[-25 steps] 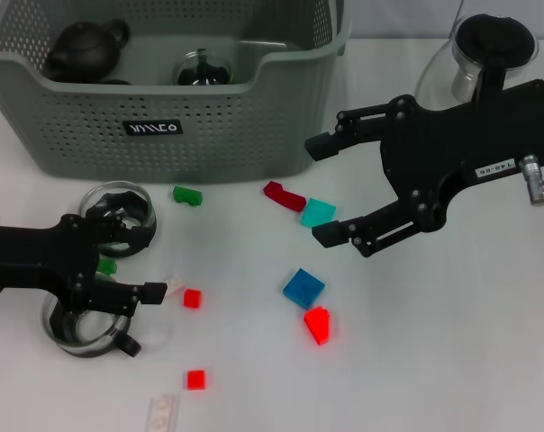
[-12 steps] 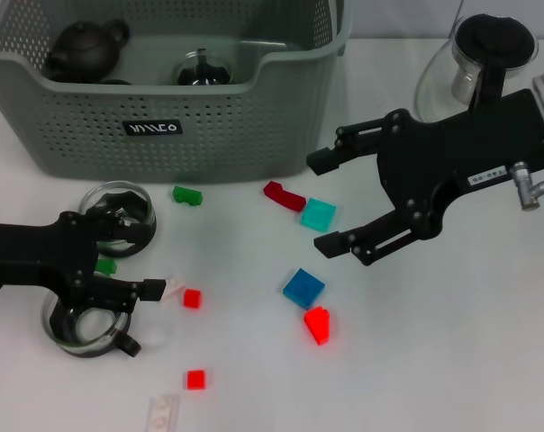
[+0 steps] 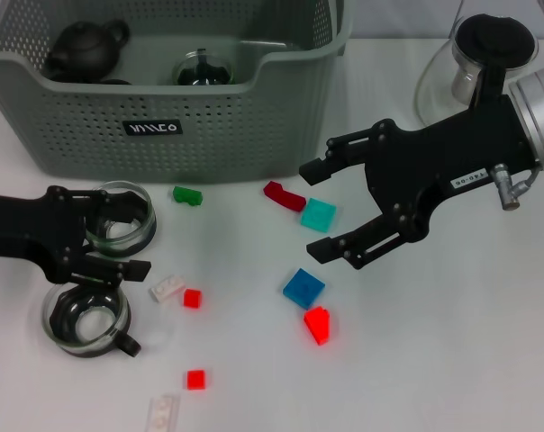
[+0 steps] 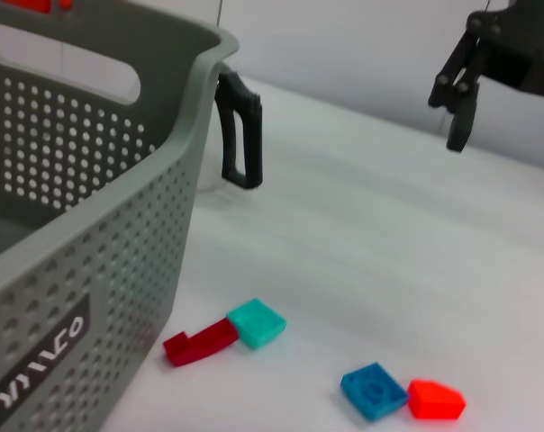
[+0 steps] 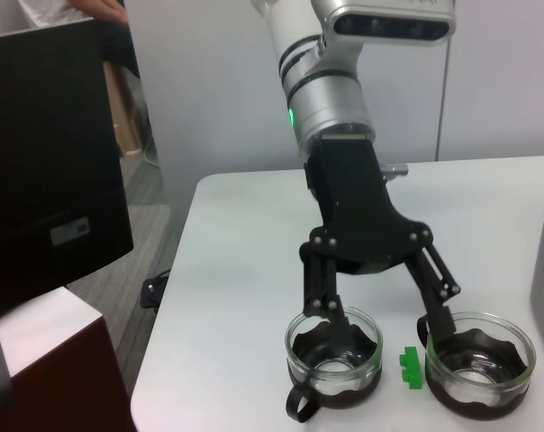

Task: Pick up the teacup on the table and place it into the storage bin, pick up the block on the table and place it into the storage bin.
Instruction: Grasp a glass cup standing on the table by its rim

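1. White table (image 3: 452,360) fills the head view; clock directions below are read on that view.
2. Storage bin (image 3: 209,135), grey-green with perforated walls, sits at 11 o'clock. A dark teapot (image 3: 85,49) and a glass cup (image 3: 202,70) lie inside it.
3. Right gripper (image 3: 319,209) reaches in from 3 o'clock, fingers spread wide, hanging over the teal block (image 3: 318,214). No fingertip touches the block.
4. Left gripper (image 3: 132,241) comes in from 9 o'clock, fingers apart. Upper finger lies over the rim of the far teacup (image 3: 121,220); lower finger ends between the two cups.
5. Glass pitcher (image 3: 475,58) with a black lid stands at 1 o'clock, behind the right arm.
6. Near teacup (image 3: 85,321), glass in a black holder, stands at 8 o'clock, just beside the far one.
7. Blocks on the table, none in the bin:
   - blue block (image 3: 303,288) and red block (image 3: 317,324), near centre, almost touching
   - dark red block (image 3: 284,195), touching the teal one
   - green block (image 3: 187,194), just before the bin's front wall
   - white block (image 3: 167,288) beside a small red block (image 3: 192,298)
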You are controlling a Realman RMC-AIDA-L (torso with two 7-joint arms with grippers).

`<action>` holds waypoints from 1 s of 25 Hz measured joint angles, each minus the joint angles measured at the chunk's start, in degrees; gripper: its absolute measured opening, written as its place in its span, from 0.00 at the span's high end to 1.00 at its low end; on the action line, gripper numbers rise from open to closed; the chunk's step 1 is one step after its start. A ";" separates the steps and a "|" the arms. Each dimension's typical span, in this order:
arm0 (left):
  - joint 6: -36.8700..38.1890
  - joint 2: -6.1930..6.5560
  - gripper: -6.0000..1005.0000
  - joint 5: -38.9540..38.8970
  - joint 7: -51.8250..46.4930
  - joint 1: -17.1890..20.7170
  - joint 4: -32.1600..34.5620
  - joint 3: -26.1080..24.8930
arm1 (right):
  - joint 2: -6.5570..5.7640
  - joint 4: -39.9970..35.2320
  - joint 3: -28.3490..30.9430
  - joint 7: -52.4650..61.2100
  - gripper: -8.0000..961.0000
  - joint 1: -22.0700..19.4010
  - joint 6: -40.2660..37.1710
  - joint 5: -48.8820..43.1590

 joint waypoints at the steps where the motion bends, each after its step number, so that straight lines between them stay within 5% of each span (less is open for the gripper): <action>1: 0.02 -0.01 0.10 0.13 -0.81 -0.18 1.16 0.78 | 0.03 0.03 0.06 0.08 0.03 0.06 0.03 -0.01; 9: 3.84 -0.45 0.11 2.29 -4.14 -1.03 10.82 7.91 | 0.06 1.23 0.30 0.24 0.03 0.24 1.76 -0.01; 25: 10.70 -3.85 0.11 14.27 -5.24 0.79 25.58 16.86 | 0.57 9.22 0.38 -2.21 0.03 3.11 8.16 0.36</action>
